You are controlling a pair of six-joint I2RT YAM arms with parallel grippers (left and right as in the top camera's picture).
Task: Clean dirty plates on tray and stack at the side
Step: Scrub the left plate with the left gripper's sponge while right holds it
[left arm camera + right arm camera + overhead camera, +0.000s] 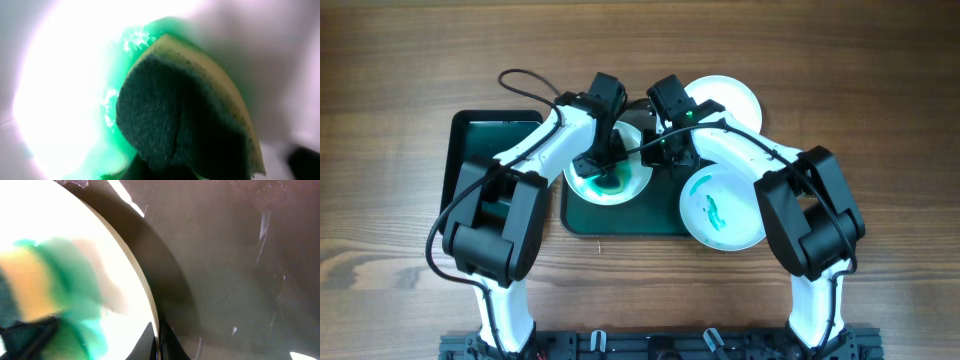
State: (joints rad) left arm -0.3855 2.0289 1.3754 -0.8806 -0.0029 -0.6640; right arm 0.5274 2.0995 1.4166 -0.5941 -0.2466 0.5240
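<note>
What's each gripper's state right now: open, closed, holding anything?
Left gripper: closed on the sponge, pressed onto the smeared plate.
Right gripper: looks closed on that plate's rim.

Rough sponge (175,120), glossy plate (65,75)

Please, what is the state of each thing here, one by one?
plate on tray: smeared green, sponge on it.
near right plate: teal marks, unwiped.
far right plate: plain white.
sponge: gripped, pressed on plate.
left tool: shut on sponge.
right tool: shut on plate rim.
</note>
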